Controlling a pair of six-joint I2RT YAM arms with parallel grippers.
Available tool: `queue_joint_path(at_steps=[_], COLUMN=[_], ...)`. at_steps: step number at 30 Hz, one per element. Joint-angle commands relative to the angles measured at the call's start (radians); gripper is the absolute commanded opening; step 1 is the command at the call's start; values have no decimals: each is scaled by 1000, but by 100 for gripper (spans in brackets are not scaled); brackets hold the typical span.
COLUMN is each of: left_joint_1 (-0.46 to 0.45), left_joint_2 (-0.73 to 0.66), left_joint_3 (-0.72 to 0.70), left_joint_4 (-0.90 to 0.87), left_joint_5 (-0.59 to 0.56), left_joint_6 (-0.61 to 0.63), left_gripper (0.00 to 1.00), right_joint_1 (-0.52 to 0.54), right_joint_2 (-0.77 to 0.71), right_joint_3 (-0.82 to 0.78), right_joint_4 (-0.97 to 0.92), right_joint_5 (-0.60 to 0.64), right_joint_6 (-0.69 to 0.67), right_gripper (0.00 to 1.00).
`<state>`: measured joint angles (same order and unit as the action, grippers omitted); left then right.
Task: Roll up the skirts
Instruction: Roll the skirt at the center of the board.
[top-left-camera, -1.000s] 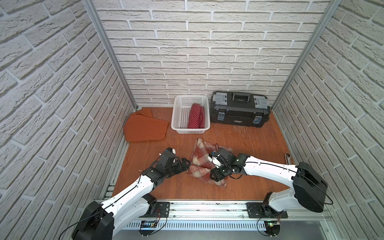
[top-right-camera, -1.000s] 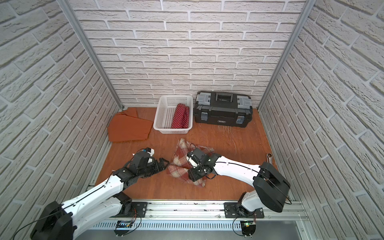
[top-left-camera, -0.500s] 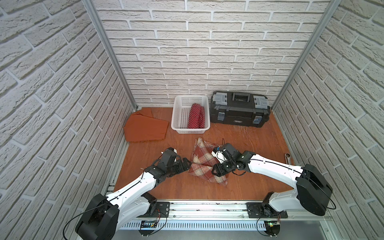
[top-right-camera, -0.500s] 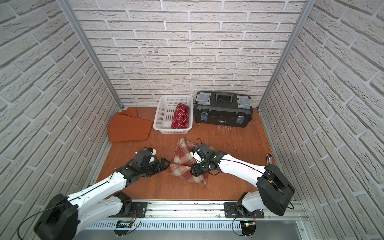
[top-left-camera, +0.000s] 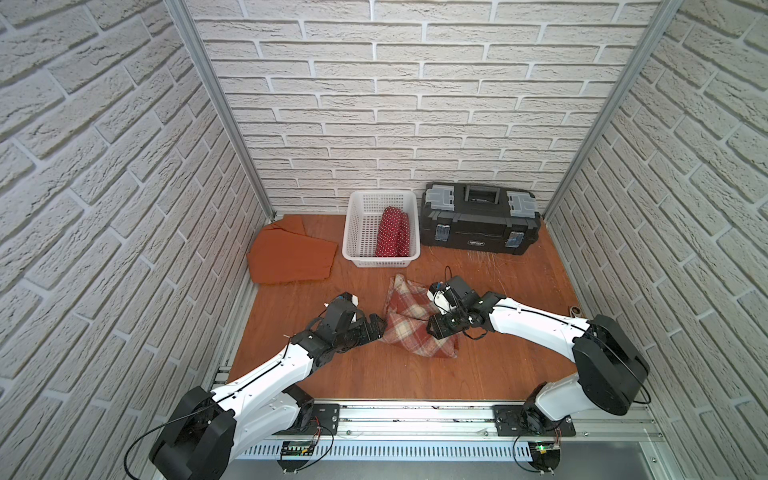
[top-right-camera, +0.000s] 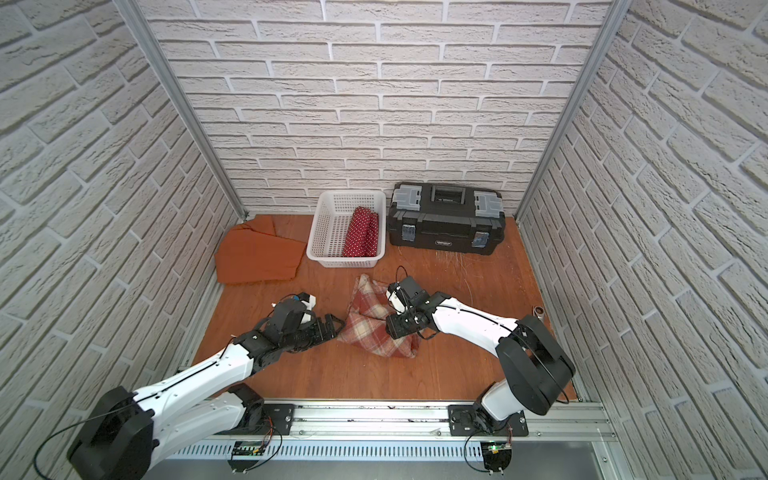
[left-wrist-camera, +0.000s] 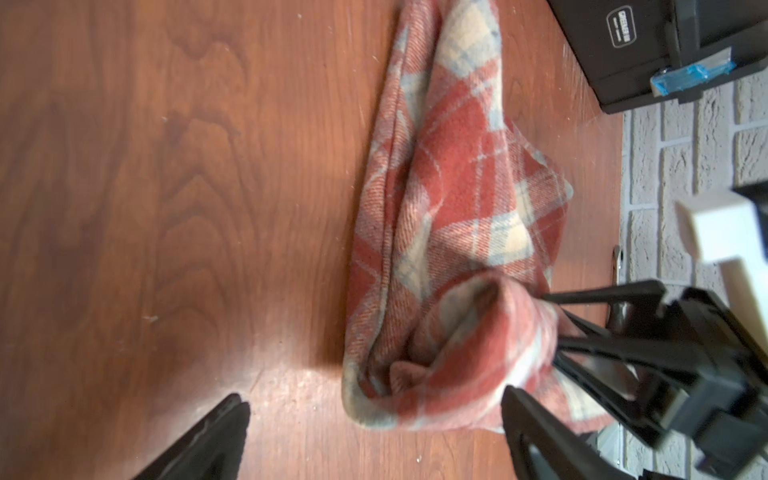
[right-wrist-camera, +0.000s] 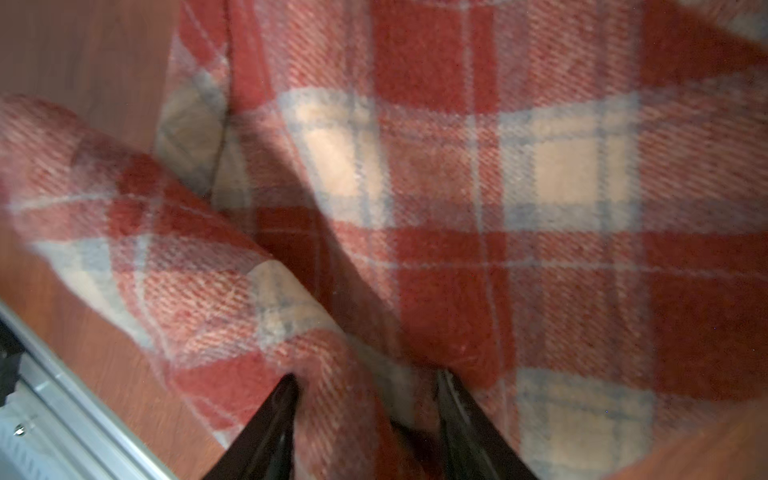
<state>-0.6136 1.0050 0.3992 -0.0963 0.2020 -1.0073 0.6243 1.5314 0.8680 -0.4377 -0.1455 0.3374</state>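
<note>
Right gripper (right-wrist-camera: 365, 386) shifted slightly, clamping plaid skirt (top-left-camera: 409, 316); left gripper (left-wrist-camera: 374, 409) spread wide. Three skirts: plaid loosely folded, polka-dot skirt (top-left-camera: 392, 232) rolled in one basket (top-left-camera: 380, 262), orange skirt (top-left-camera: 291, 259) flat.

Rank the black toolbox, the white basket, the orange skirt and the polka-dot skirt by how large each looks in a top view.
Largest to smallest:
1. black toolbox
2. white basket and orange skirt: too alike in spread to rank
3. polka-dot skirt, rolled up inside the basket
</note>
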Motion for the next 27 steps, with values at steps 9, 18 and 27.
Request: queue_joint_path(at_steps=[9,18,27], left_joint_1=[-161,-254,-288], left_joint_2=[10,228,447], left_joint_3=[-35,-63,-27], left_joint_4=[164,455,669], left_joint_5=[-157,-339,-467], left_joint_6=[-115,-203,-243], left_gripper=[98,98,98], right_joint_1=[-18,-17,-17], right_joint_2=[76,72,69], right_joint_3=[-8,-14,-22], right_joint_4=[21,16,7], right_joint_5=[98,74,60], right_joint_6=[-24,-29,-26], right_gripper=[53,52,50])
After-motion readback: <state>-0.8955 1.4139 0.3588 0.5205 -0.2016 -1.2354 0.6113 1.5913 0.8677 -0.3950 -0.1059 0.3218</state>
